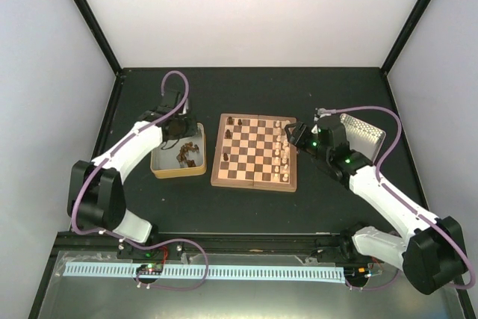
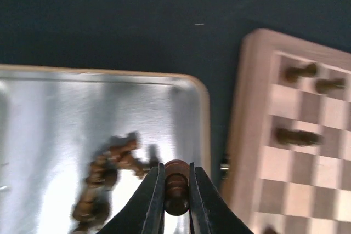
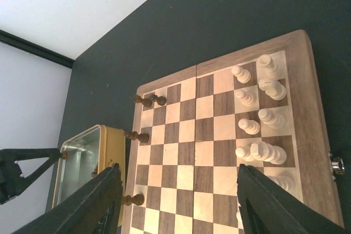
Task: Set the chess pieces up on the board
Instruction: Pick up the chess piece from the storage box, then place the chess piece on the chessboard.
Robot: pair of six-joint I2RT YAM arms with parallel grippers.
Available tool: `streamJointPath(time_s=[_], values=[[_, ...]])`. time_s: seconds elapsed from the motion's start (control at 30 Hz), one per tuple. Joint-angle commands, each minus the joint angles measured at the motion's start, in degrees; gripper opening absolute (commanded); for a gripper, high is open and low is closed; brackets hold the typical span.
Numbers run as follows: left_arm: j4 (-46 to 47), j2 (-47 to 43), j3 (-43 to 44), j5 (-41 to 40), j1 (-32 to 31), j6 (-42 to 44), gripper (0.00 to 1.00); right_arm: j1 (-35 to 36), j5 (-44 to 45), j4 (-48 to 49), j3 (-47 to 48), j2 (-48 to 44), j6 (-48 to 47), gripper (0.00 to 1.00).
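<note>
The board lies mid-table. A few dark brown chess pieces stand along its left edge, and several cream ones line its right edge. My left gripper hangs over the yellowish tin, shut on one dark piece that stands upright between the fingers. More dark pieces lie heaped in the tin. My right gripper hovers open above the board's right side, with nothing between its fingers.
The tin sits just left of the board, a narrow gap between them. A silvery perforated tray lies right of the board, behind the right arm. Black frame rails border the dark table.
</note>
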Motion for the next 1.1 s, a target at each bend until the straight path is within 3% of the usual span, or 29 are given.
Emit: streamJointPath(time_s=[0.0,0.23,0.47,1.07], values=[[-0.65,0.34,6.38,4.91,-7.08,0.84,0.07,-0.31,3.74,1.12,-1.15,-1.88,0.94,0.59],[-3.37,9.33,17.14,4.54,-15.78,2.65,0.08,-0.35,4.92,0.24,-1.97,-3.11,0.90,0.59],[-8.99,20.60,28.47,-0.13,-20.18,4.90,0.09,-0.35,5.09,-0.27,-2.23,-3.48,0.63,0.60],[-12.26,34.99,38.56,-6.19,-20.48,6.74,0.09,-0.40,5.38,-1.29,-2.12,-3.31,-0.03,0.60]])
